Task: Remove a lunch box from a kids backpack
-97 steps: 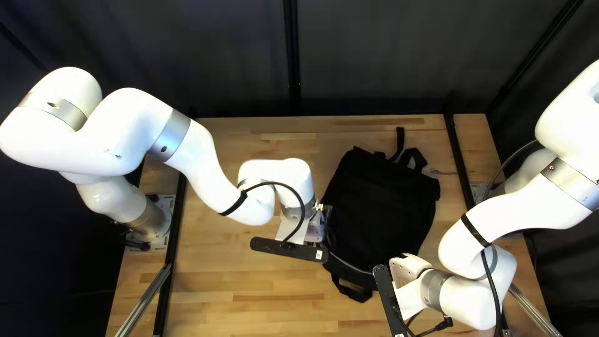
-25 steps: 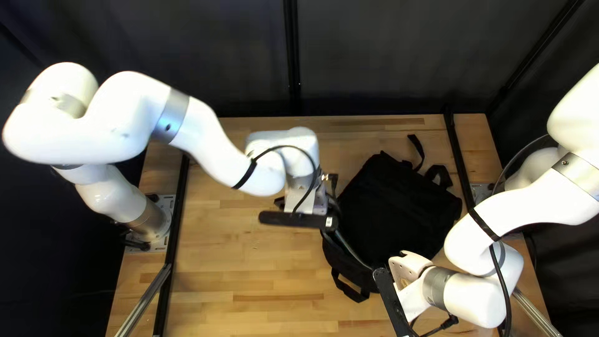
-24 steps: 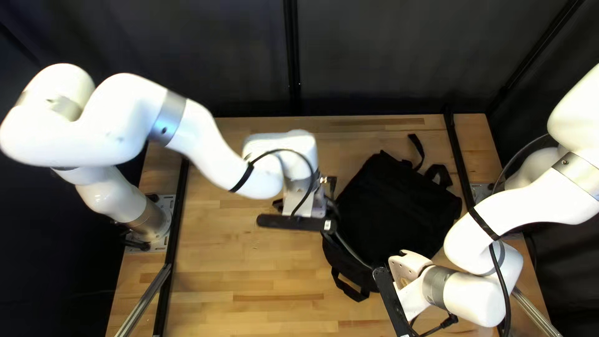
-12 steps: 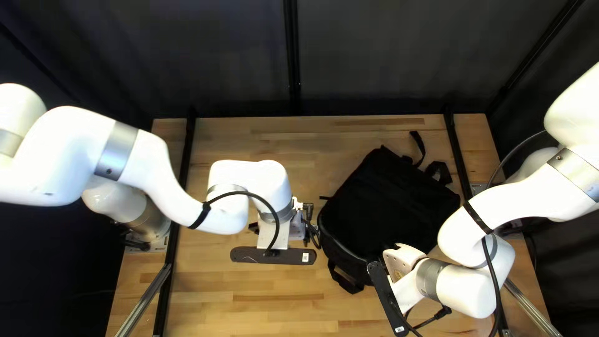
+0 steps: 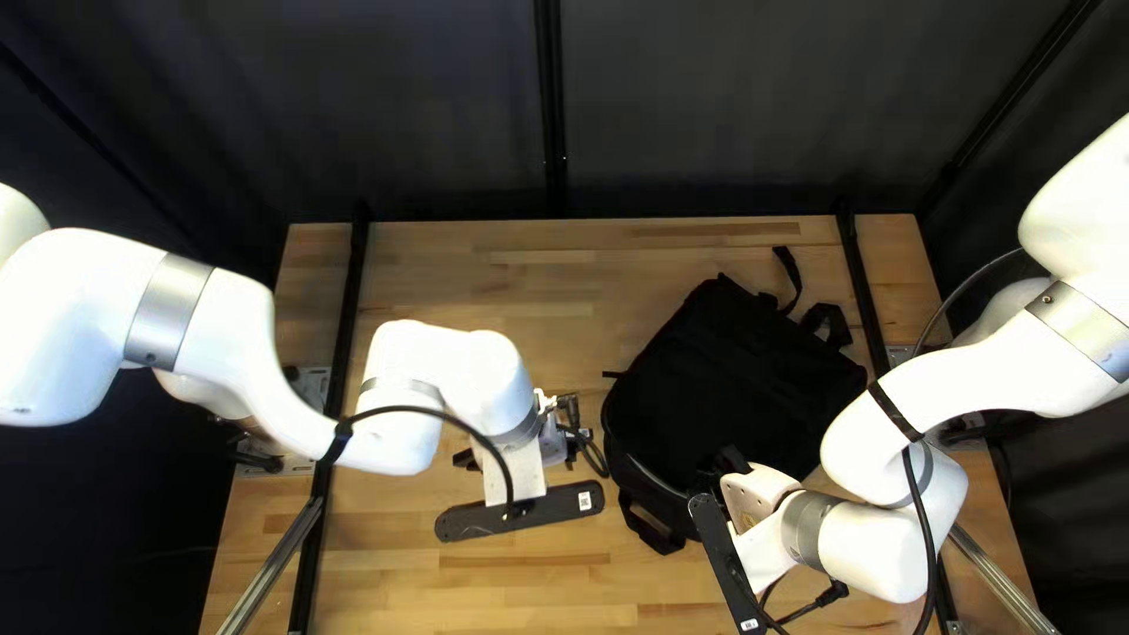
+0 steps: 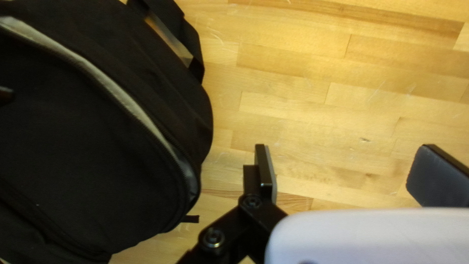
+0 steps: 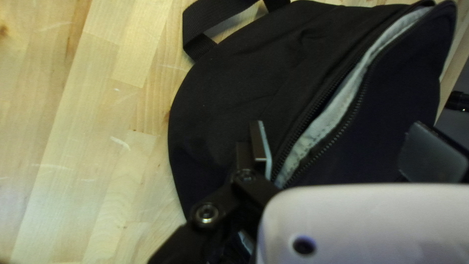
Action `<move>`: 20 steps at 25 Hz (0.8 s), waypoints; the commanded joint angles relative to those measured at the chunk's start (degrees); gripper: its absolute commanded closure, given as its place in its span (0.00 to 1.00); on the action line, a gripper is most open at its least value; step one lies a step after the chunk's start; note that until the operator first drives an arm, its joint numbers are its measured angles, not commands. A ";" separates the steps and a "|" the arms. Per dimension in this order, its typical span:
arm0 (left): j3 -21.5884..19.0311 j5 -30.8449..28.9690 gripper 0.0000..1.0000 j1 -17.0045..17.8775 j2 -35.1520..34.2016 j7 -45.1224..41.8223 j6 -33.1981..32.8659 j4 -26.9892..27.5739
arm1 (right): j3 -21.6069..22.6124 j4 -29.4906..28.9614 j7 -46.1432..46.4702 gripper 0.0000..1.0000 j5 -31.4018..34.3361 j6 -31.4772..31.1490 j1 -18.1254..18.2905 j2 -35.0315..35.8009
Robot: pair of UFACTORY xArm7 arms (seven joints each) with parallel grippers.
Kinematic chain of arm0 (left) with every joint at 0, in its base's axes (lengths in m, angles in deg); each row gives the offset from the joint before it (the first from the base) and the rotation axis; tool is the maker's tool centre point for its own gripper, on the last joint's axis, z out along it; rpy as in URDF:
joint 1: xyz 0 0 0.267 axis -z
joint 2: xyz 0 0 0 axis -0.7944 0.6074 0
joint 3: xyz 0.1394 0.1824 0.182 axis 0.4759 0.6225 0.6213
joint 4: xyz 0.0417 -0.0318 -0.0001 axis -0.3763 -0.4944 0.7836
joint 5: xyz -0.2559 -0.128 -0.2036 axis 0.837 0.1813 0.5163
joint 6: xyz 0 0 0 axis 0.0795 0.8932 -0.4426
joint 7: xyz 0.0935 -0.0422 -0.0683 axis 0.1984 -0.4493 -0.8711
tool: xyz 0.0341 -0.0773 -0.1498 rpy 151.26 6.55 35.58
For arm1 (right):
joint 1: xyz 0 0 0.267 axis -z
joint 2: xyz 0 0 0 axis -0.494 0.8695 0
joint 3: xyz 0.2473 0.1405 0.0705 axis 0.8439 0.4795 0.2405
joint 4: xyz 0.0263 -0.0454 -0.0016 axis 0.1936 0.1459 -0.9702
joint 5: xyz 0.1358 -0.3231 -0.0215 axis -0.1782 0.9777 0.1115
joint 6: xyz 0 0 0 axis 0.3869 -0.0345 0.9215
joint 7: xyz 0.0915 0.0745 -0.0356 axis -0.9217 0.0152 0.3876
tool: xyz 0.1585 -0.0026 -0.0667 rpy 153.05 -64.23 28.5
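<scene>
- Our black cloth backpack [image 5: 723,394] lies on the pale butcher-block wooden table [image 5: 447,588], right of centre in the top left view, its loose black straps [image 5: 812,308] toward the table's far edge.
- Our left gripper, with its white body and black fingers [image 5: 553,445], hangs over the table beside the backpack, at the side nearer our left arm's base.
- In the left wrist view, our left gripper [image 6: 342,171] has its two fingers spread wide, with only wood visible between them; the backpack lies just beside one finger.
- Our right gripper, also white-bodied with black fingers [image 5: 759,494], is over the backpack's near end.
- In the right wrist view, our right gripper [image 7: 342,146] has its fingers well apart too, with black cloth in view between them. We cannot tell whether either touches it.
- The dark-toothed zipper [image 7: 351,105] is parted, baring a strip of pale grey lining [image 7: 337,115]; the opening runs ahead from just beside one right finger.
- A black webbing loop [image 7: 222,17] sticks out from the backpack's rounded end onto the wood.
- We cannot tell where the lunch box is.
</scene>
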 commanded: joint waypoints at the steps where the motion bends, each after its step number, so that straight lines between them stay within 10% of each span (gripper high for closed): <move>1: -0.85 -0.27 0.00 0.20 -1.02 -2.22 0.74 0.33 | -0.50 -0.29 1.49 0.00 -0.96 -0.26 0.47 -0.75; 5: -1.63 -1.24 0.00 -0.01 -0.90 -3.67 1.54 1.30 | -1.80 0.10 3.88 0.13 -1.85 0.19 1.66 -1.78; 6: -1.70 -1.34 0.00 -0.04 -0.83 -3.76 1.61 1.40 | -1.85 0.09 3.89 0.98 -1.87 0.08 1.71 -1.80; 20: -2.98 -2.90 0.00 -0.51 1.73 -3.80 0.44 2.42 | -4.84 4.96 12.57 1.00 -8.82 -2.21 2.15 -11.60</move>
